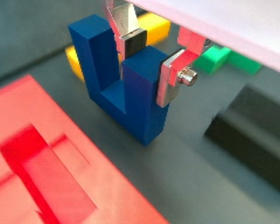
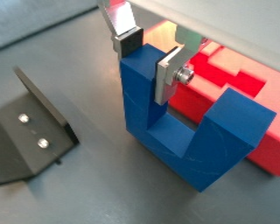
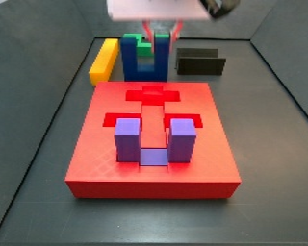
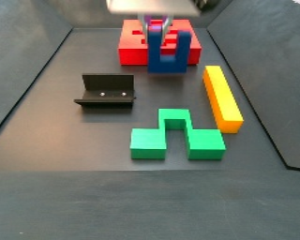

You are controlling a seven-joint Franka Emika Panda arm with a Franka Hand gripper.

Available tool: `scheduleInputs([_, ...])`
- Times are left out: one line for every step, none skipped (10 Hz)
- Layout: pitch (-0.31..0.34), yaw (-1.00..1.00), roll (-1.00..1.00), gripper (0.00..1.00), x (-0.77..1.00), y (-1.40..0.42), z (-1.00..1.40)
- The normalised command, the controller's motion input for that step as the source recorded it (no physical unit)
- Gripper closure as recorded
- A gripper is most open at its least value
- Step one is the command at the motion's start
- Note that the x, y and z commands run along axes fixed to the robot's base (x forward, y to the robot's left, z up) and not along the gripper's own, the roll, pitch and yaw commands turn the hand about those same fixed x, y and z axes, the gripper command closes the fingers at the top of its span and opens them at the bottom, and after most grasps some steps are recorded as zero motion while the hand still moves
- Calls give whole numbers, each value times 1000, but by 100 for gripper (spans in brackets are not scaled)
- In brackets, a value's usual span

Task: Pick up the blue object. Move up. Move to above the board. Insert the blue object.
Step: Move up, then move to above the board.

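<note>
Gripper [image 2: 143, 54] straddles one upright prong of the blue object [image 2: 184, 131] – jaws clamped on it – with the board [image 3: 150, 139] just beside.

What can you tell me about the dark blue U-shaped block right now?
The dark blue U-shaped block looks like matte, solid plastic: two square upright prongs joined by a base, prongs pointing up. The gripper straddles one prong, silver fingers flat against its sides. In a side view it sits by the near edge of the red board, not yet over it; whether it rests on the dark floor or is just lifted is unclear.
</note>
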Motion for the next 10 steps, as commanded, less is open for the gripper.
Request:
scheduleInputs([63,-24,-17,100,-106,-8,534])
scheduleInputs([31,-17,-45,100,-44,0,250])
scheduleInputs([0,0,0,100,0,0,1400])
scheduleInputs([2,5,0,100,-1,-1,1400])
scheduleInputs([30,-5,-25,100,-48,-2,1400])
scheduleInputs([21,-6,-45,100,29,6,1400])
scheduleInputs([72,-9,-38,100,45,1,986])
scheduleInputs([82,-11,-45,100,24,1,500])
scheduleInputs([53,-9,-49,100,33,3,258])
scheduleInputs([48,-1,-49,100,24,4,196])
